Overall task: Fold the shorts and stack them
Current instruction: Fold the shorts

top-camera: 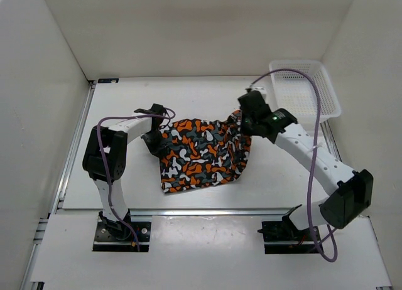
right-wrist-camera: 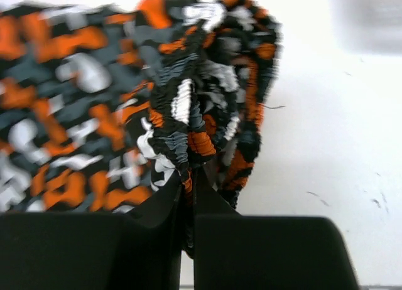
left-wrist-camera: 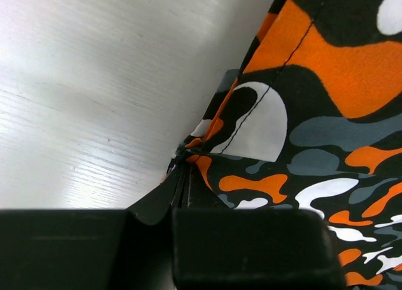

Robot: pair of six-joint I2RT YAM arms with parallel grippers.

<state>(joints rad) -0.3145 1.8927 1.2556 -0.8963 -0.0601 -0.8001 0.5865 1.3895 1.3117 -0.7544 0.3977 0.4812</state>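
the shorts lie spread on the white tabletop between the arms; the left hand is clamped tight on a stitched corner at their left edge; the right hand is pinched closed on the gathered waistband at their far right corner; the mesh basket sits well apart

Entry: the shorts are printed all over in blotchy camouflage of orange, black, grey and white; dark stitching is seen along a seam. The ribbed waistband is covered in the same print. The counter is finished in white, faintly grained. The mesh basket is moulded in white. The left claw and right claw are coloured black. The left arm and right arm are cased in white with black joints. The cables are sheathed in purple.
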